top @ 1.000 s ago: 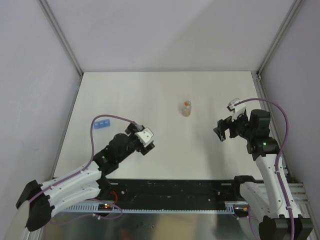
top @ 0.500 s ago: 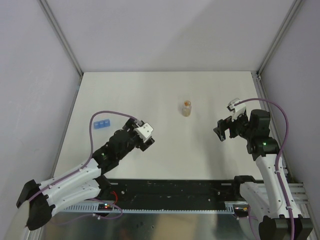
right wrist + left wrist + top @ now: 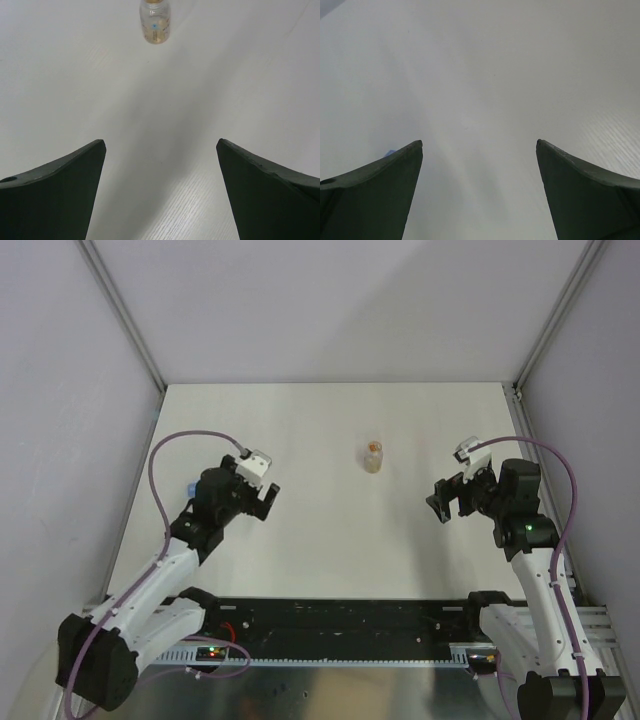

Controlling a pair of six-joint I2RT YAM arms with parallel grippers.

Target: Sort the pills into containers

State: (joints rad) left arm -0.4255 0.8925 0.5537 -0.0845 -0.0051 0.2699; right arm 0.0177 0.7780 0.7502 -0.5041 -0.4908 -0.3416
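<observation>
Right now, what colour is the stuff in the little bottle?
Pale orange-brown pills in the clear vial; best in the right wrist view.

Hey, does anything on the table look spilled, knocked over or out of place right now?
Nothing stands out. The vial stands upright with the orange-brown pills inside, none spilled. The blue containers are mostly hidden under the left arm. The left gripper and right gripper are open and empty.

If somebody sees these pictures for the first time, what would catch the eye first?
A small clear vial of orange-brown pills stands alone, far centre. The left gripper and right gripper flank it, both open. A sliver of the blue container peeks from under the left arm.
</observation>
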